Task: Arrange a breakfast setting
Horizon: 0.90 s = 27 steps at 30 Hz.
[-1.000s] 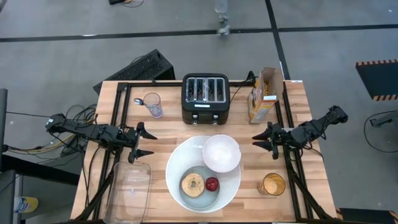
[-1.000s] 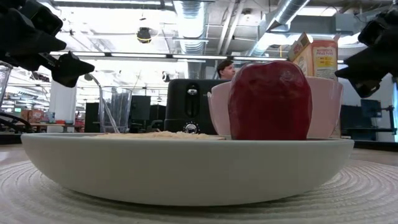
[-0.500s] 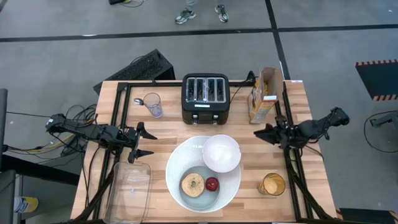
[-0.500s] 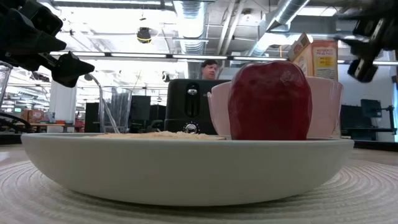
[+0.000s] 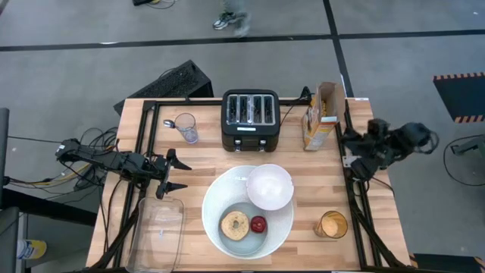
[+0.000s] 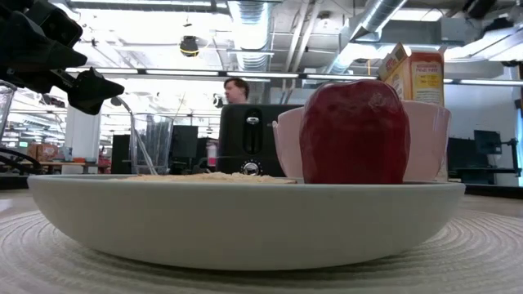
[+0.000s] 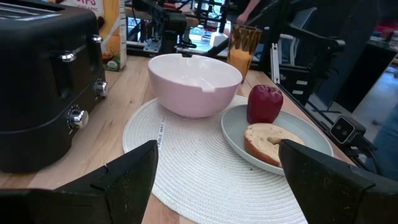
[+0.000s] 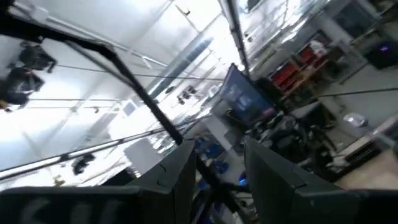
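Black right gripper (image 5: 350,148) raised over table's right side, jaws part open, left jaws open.

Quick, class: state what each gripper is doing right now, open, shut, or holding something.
Left gripper: open, holding nothing, hovering at the table's left side.
Right gripper: part open, holding nothing; it is raised at the table's right edge.

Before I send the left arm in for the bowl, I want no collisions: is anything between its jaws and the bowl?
Nothing visible: the left gripper hangs open left of the mat, bare wood and then the mat between it and the bowl. The toaster sits beyond that line.
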Available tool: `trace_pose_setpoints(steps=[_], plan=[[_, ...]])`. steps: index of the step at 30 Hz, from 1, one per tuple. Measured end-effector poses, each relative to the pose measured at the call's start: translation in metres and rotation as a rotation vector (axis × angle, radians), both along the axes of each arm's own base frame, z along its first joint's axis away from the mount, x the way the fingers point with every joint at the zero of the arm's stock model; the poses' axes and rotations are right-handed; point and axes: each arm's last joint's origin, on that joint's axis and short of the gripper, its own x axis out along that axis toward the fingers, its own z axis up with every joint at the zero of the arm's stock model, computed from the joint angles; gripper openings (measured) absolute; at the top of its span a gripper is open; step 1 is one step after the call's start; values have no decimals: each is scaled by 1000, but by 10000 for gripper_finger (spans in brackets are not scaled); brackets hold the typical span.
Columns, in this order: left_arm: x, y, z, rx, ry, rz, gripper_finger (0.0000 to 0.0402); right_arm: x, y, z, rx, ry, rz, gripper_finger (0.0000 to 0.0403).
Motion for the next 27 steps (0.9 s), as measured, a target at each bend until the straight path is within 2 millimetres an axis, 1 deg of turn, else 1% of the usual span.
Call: trace_pose_setpoints(steps=[4,7,10,12,16,24,27], plan=[[0,0,0,0,0,0,320,-6,-5,32,-15,95,-49,159],[0,0,0,0,0,0,320,-8,-8,53,21,184,-76,159],[0,0,0,0,0,0,320,-7,-7,66,40,282,-78,159],[0,0,0,0,0,0,320,-4,-6,70,67,364,-68,159],[0,0,0,0,0,0,320,3,-2,64,161,551,-64,159],[0,0,0,0,0,0,320,20,8,32,387,911,-171,159],[0,0,0,0,0,0,320,26,13,22,437,1036,-201,159]])
